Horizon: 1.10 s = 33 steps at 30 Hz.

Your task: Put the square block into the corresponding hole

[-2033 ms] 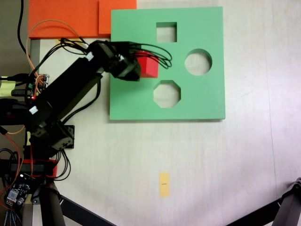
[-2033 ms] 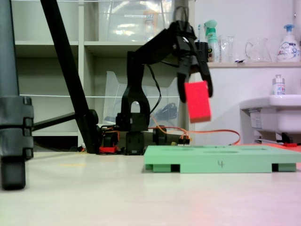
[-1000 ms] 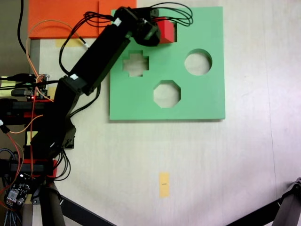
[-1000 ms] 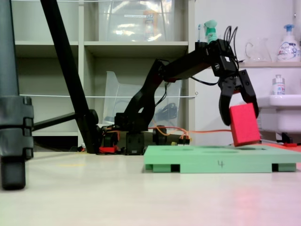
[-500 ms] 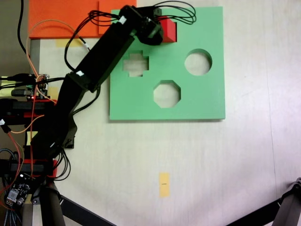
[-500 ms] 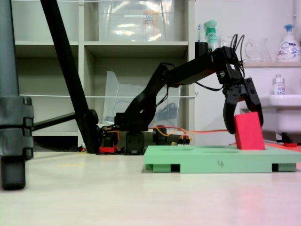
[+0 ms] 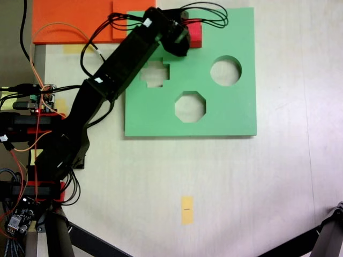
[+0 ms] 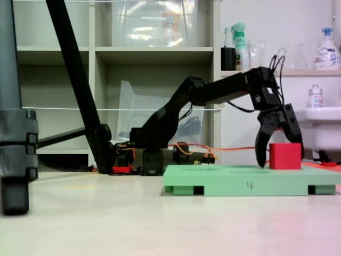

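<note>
- The square block [image 8: 285, 156] sits between the jaws of the gripper [image 8: 281, 158] in the side-on fixed view, its lower part sunk into the green foam board [image 8: 250, 181] so that only a short red stub stands above the surface.
- The jaws are spread a little wider than the block; whether either one touches it cannot be told.
- From above, the square block [image 7: 194, 33] fills the corresponding hole near the green foam board's [image 7: 230, 107] far edge, partly covered by the gripper [image 7: 185, 33].
- On the board, the cross-shaped cutout [image 7: 156, 73], round cutout [image 7: 225, 70] and octagonal cutout [image 7: 190, 106] each show bare worktop [image 7: 225, 182] through them.
- Orange foam slabs [image 7: 75, 20] lie against the board's upper-left corner.
- Beyond the board's right and near edges the worktop is open, apart from a small yellow tag [image 7: 186, 209].
</note>
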Each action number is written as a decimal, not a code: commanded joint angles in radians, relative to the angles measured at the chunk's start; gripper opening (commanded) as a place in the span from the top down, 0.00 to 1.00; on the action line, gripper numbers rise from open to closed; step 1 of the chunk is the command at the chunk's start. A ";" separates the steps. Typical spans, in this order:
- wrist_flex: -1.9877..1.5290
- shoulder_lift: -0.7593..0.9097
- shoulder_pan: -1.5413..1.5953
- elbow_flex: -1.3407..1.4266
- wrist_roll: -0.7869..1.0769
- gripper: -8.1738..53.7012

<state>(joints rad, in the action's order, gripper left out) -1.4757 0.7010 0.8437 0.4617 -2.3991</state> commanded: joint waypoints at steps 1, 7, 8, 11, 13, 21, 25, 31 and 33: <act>0.034 0.031 0.017 -0.046 -0.040 0.05; 0.034 0.064 0.025 -0.049 -0.040 0.03; 0.034 0.083 0.026 -0.049 -0.040 0.03; -0.014 0.186 0.026 -0.048 -0.015 0.03; -0.104 0.290 0.018 -0.048 0.060 0.03; -0.272 0.574 -0.091 -0.037 0.704 0.03; -0.264 0.634 -0.161 -0.035 0.954 0.03; -0.213 0.673 -0.407 0.149 1.700 0.12; -0.057 0.747 -0.474 0.373 1.875 0.12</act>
<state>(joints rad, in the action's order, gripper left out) -1.6490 1.3637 0.4034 0.7900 -0.6519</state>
